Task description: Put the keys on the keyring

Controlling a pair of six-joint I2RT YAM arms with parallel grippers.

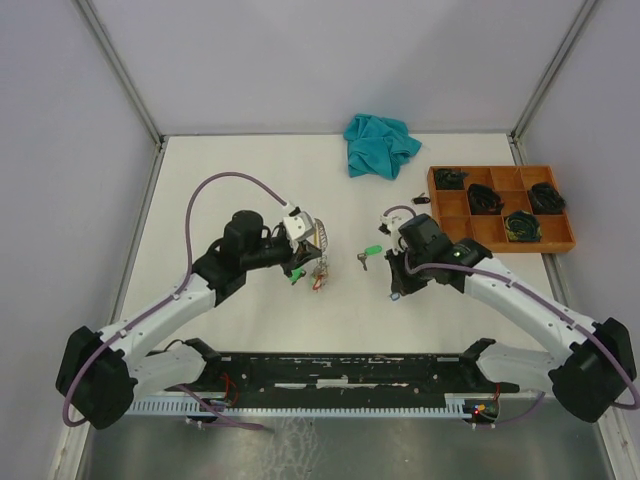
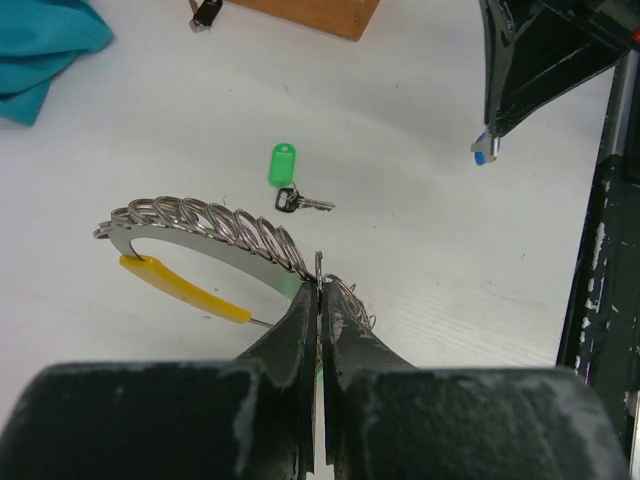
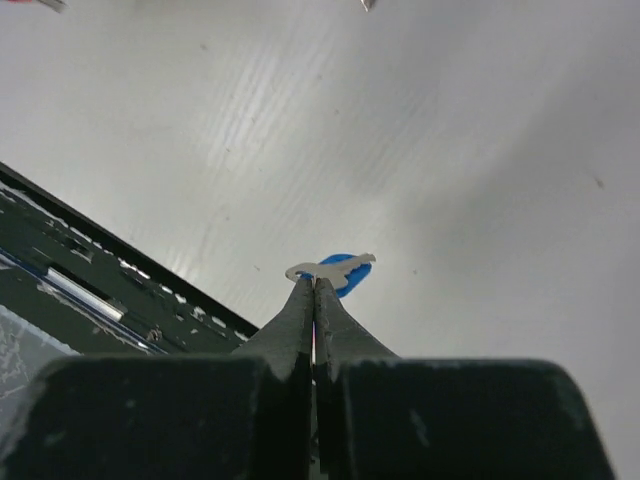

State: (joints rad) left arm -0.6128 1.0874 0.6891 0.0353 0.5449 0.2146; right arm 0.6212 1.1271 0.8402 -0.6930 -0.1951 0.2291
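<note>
Top view: the left claw [image 1: 303,248] is pinched shut on the keyring [image 1: 318,240] at mid-table, with tagged keys dangling from it. The right claw [image 1: 397,288] points down, right of it. A green key [image 1: 367,256] lies on the white table [image 1: 250,180] between the two. A crumpled teal cloth [image 1: 380,146] sits far, and an orange compartment tray [image 1: 455,206] far right. Pale panels wall in the table.

Left wrist: the jaws meet on the ring's thin silver arc. Wire loops [image 2: 215,215] are packed along it, and a flat yellow tag [image 2: 185,290] hangs beneath.

Right wrist: the jaws clamp a blue key [image 3: 335,268] by its flat silver metal, above the faintly grained tabletop.
</note>
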